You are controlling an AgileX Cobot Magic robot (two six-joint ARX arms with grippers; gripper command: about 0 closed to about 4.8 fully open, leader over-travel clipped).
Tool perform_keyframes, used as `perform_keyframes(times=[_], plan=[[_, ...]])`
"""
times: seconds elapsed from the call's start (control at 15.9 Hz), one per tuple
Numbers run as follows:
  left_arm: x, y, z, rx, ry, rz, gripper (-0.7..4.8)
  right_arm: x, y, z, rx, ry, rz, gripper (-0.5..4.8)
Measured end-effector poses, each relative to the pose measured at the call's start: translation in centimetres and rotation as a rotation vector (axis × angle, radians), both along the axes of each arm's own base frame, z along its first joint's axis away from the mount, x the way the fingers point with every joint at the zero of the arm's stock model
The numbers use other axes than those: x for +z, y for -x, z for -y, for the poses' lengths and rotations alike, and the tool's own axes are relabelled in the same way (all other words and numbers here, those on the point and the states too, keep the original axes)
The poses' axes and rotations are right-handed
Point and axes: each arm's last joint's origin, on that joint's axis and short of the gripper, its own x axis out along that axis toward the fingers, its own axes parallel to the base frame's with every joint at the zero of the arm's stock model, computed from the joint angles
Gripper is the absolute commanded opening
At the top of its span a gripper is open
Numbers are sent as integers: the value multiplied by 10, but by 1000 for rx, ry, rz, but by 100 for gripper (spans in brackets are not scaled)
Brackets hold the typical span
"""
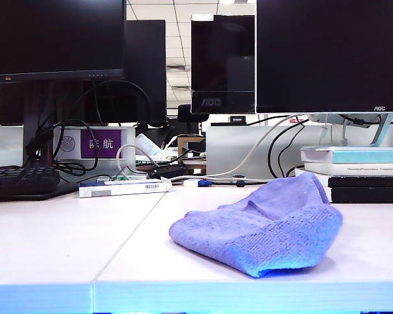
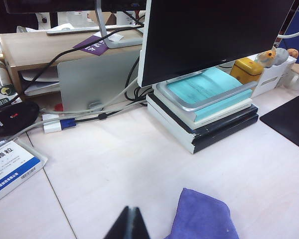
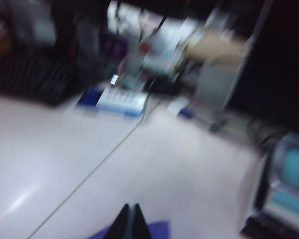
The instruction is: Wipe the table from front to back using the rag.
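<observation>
Crumpled near the front edge of the table (image 1: 65,242), the rag (image 1: 262,229) lies in a loose heap on the right-hand panel, just in front of the stacked books (image 1: 363,173) and to the right of the thin seam. Neither arm shows in the exterior view. The left gripper (image 2: 129,225) is held high, well away from the rag, its fingers pressed together and holding nothing. The right gripper (image 3: 131,221) is likewise pinched shut and empty, held high and short of the rag; its view is badly smeared, so finer detail is lost. By my reading, the wipe itself is not under way: the cloth is bunched, not flattened under a gripper. Next, one gripper needs to open, settle onto the rag, grip or press it, then push it away toward the monitors (image 1: 327,55).
</observation>
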Motion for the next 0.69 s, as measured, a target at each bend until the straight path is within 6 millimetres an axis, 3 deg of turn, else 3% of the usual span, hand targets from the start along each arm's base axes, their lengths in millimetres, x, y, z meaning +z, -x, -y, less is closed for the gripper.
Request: perform_keyframes(times=[0.13,0.19,0.38,0.44,0.63,0.69], plan=[[0,0,0,0,0,0,-4,-3,23,18,-29,-10,77,-5],[0,0,0,0,0,0,-4,-15,33,25,-43,-13,88,-5],[0,0,0,0,0,0,-4,-84,54,41,-57,11,63,-5],[0,0,0,0,0,1,-4,-96,56,42,-65,6,72,-5],[0,0,0,0,0,0,-4,-170,58,46,-120,31,58,-5],[0,0,0,0,0,1,-4,-183,57,47,-142,29,66,-5]])
